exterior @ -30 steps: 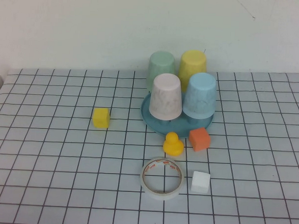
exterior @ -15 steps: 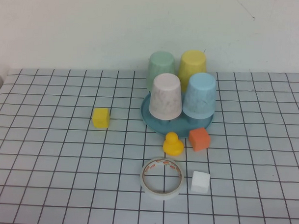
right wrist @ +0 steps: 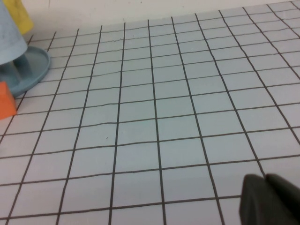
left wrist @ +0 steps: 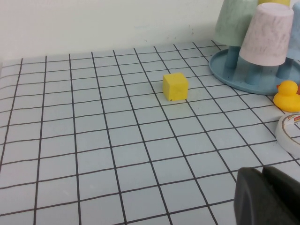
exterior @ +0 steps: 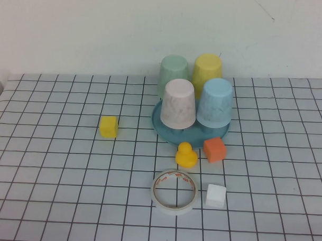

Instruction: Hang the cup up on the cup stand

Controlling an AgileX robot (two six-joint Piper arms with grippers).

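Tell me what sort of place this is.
Likely a robot test bench: a gridded tabletop against a bare wall, set with props like a cup stand carrying upturned cups, a rubber duck and a tape roll.

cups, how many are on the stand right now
4, all upside down on the cup stand: pink cup front left, light blue cup front right, mint green cup back left, yellow cup back right.

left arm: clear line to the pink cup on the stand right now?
Probably yes. The left gripper, shut, sits high over bare grid; the pink cup hangs at the cup stand front. The yellow cube lies off that line. The right gripper, shut, is parked away.
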